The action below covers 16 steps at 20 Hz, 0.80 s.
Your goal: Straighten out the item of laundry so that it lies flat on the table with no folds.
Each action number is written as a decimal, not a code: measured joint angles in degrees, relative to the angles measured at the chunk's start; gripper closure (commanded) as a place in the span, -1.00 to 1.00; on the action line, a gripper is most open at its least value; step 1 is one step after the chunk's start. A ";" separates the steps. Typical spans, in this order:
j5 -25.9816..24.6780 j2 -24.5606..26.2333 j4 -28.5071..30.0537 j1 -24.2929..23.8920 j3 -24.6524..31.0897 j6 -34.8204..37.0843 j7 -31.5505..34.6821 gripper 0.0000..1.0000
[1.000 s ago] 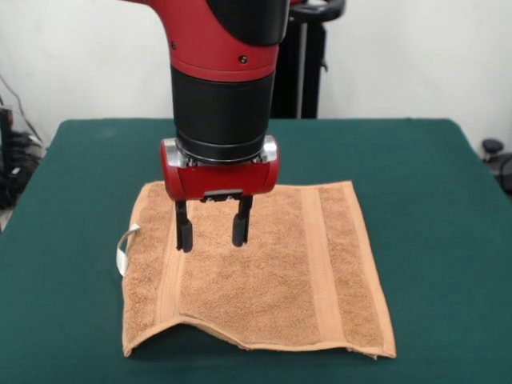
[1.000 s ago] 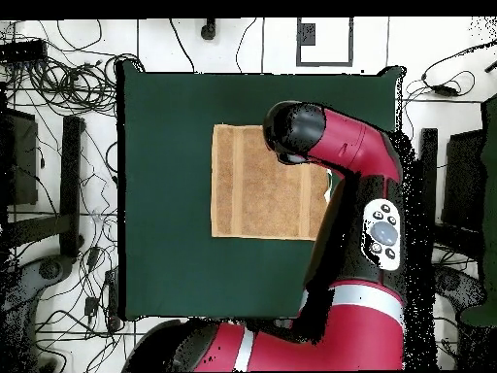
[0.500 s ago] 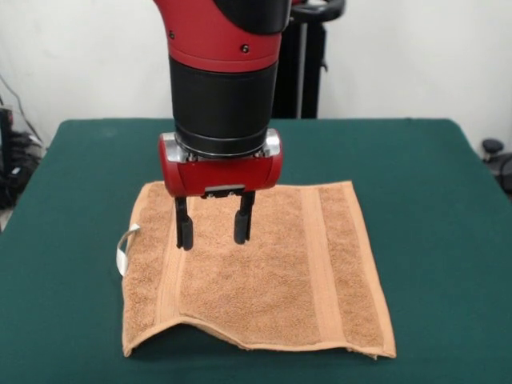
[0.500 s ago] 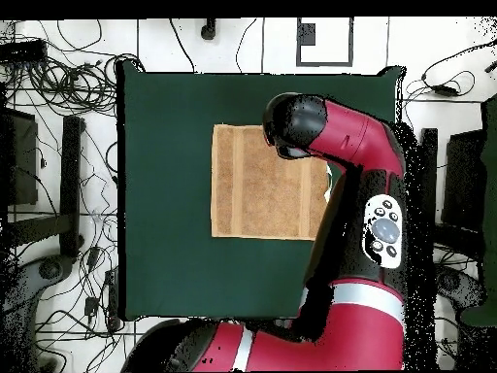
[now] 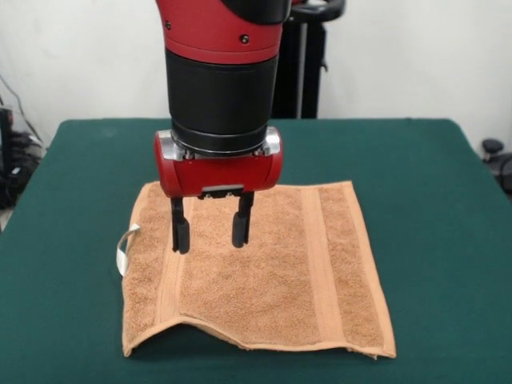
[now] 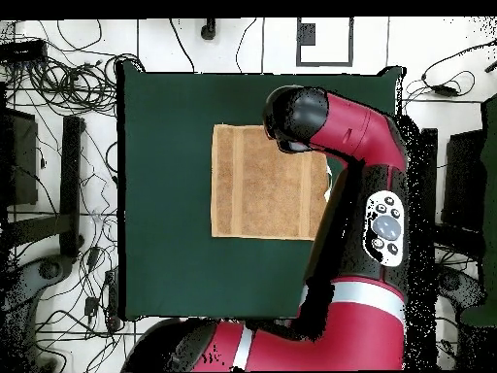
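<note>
The item of laundry, an orange-tan terry towel with woven bands, lies spread on the green table. In the front view its near left edge is lifted in a low arch off the cloth. A small white tag sticks out at its left side. My gripper hangs open just above the towel's left half, with nothing between its black fingers. In the overhead view the red arm covers the gripper and the towel's right edge.
A black stand rises behind the table's far edge. Cables and dark equipment lie on the floor around the table. Bare green cloth runs wide on every side of the towel.
The gripper has barely moved in the front view and its fingers are still as wide open. The towel has not moved.
</note>
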 measured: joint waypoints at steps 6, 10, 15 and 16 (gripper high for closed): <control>-0.01 0.45 -0.94 0.00 0.00 0.01 0.00 -1.00; -0.01 0.50 -0.94 0.00 0.00 0.01 0.00 -1.00; -0.01 0.50 -0.94 0.00 0.00 0.01 0.00 -1.00; -0.01 0.50 -0.94 0.00 0.00 0.01 0.00 -1.00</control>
